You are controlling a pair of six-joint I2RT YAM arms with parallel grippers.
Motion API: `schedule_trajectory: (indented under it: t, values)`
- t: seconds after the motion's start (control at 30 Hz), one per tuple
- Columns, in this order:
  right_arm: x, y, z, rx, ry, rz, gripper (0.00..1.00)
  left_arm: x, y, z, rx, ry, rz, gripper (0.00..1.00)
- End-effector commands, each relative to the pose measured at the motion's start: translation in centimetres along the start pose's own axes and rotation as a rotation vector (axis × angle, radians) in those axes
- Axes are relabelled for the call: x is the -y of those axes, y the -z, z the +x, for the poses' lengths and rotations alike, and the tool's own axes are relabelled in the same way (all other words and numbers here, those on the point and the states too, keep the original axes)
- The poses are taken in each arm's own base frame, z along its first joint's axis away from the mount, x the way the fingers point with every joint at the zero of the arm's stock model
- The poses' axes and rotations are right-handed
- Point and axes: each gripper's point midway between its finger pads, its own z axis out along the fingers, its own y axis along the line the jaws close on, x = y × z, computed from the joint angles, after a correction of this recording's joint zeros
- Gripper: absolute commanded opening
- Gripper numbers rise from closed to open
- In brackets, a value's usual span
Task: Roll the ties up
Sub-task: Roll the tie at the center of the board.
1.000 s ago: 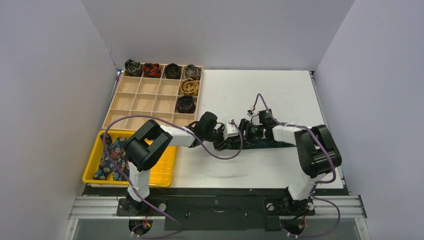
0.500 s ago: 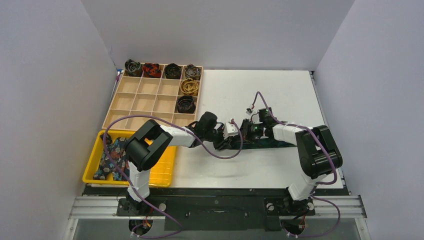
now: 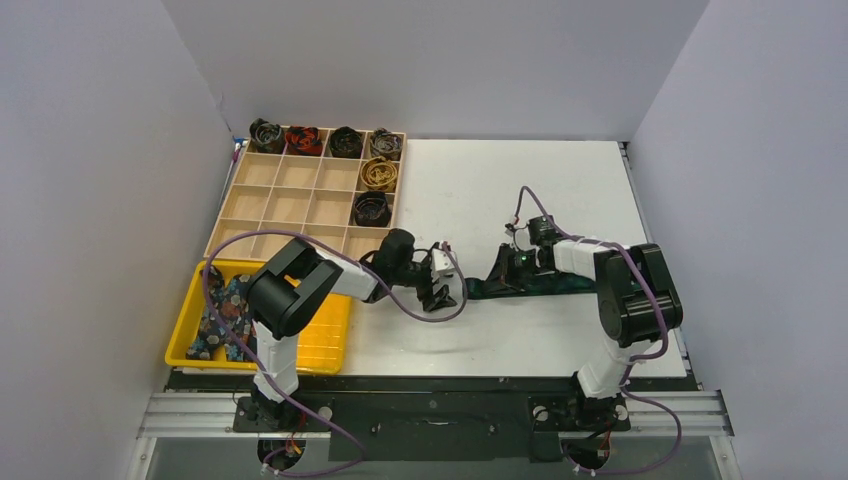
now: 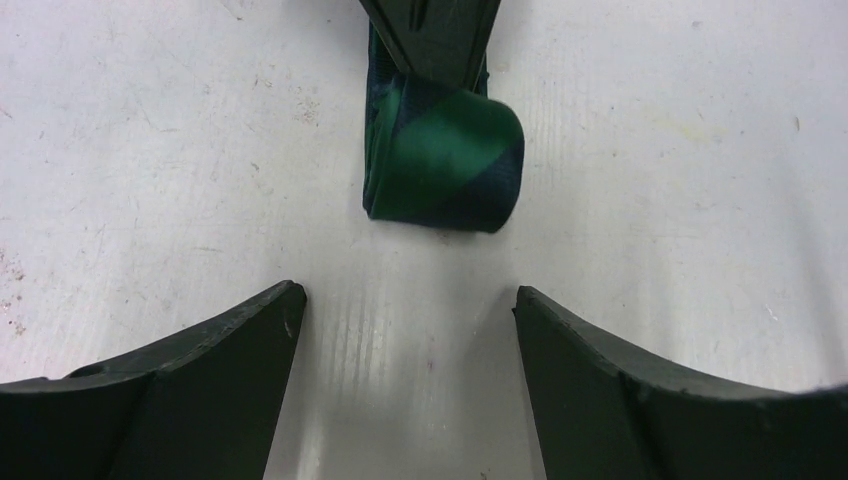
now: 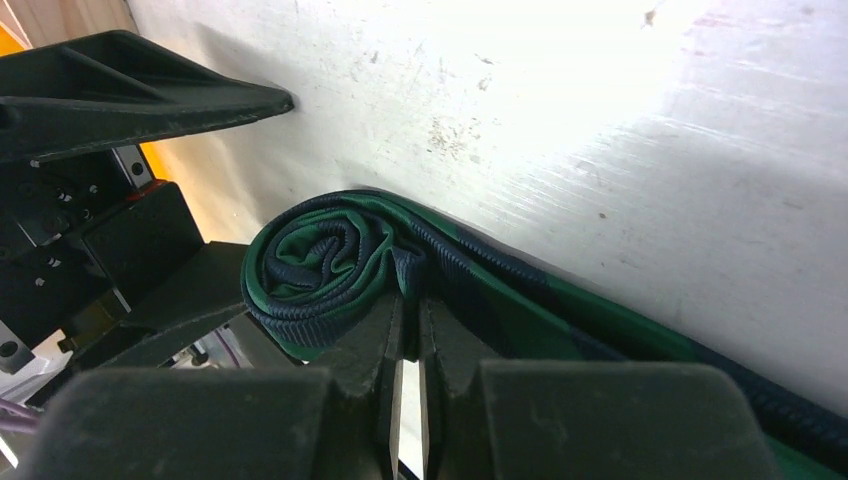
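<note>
A green-navy plaid tie (image 3: 545, 285) lies on the white table, its left end rolled into a small coil (image 4: 445, 165). My right gripper (image 3: 507, 268) is shut on the tie just behind the coil, which shows close up in the right wrist view (image 5: 320, 260), with the gripper (image 5: 410, 310) pinching the fabric. My left gripper (image 3: 441, 284) is open and empty, a short way left of the coil and facing it; in its own view the gripper (image 4: 405, 300) frames bare table. Floral ties (image 3: 228, 308) lie in the yellow tray.
A wooden compartment box (image 3: 290, 200) stands at the back left, with several rolled ties in its far row and right column, such as a gold coil (image 3: 379, 173). The yellow tray (image 3: 325, 345) sits at the front left, beside the left arm.
My left gripper, partly closed before, now stands open. My right gripper, now shut on the tie, has shifted slightly right.
</note>
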Motion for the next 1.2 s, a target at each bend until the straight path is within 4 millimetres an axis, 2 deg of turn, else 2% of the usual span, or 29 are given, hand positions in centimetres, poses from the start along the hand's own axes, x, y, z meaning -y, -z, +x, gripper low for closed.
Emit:
schedule_trajectory:
  t: [0.0, 0.2, 0.53, 0.67, 0.8, 0.97, 1.0, 1.1, 1.17]
  values:
    - [6.7, 0.3, 1.3, -0.041, -0.022, 0.293, 0.0, 1.0, 0.4, -0.7, 0.087, -0.006, 0.039, 0.78]
    - [8.1, 0.0, 1.4, -0.089, -0.028, 0.35, 0.0, 1.0, -1.4, -2.1, 0.169, -0.021, 0.043, 0.79]
    - [8.7, -1.1, 1.8, -0.154, 0.018, 0.37, 0.0, 1.0, -4.4, -3.2, 0.265, -0.001, 0.014, 0.69]
    - [7.6, -2.1, 2.2, -0.184, 0.05, 0.346, 0.0, 1.1, -5.3, -3.3, 0.297, 0.008, 0.016, 0.6]
    - [7.6, -2.6, 2.5, -0.202, 0.052, 0.343, 0.0, 1.4, -5.8, -3.0, 0.324, 0.018, 0.022, 0.53]
    - [7.5, -2.9, 2.6, -0.214, 0.053, 0.329, 0.0, 1.6, -6.8, -1.0, 0.301, 0.044, 0.025, 0.27]
    - [7.1, -2.8, 2.5, -0.211, 0.061, 0.316, 0.0, 1.5, -6.7, -0.7, 0.286, 0.044, 0.021, 0.21]
    - [5.0, -2.2, 1.8, -0.165, 0.095, 0.261, 0.01, 1.7, -6.0, 1.0, 0.167, 0.077, 0.006, 0.14]
    - [3.4, -1.4, 1.3, -0.122, 0.127, 0.223, 0.1, 1.6, -5.2, 2.0, 0.077, 0.096, -0.021, 0.11]
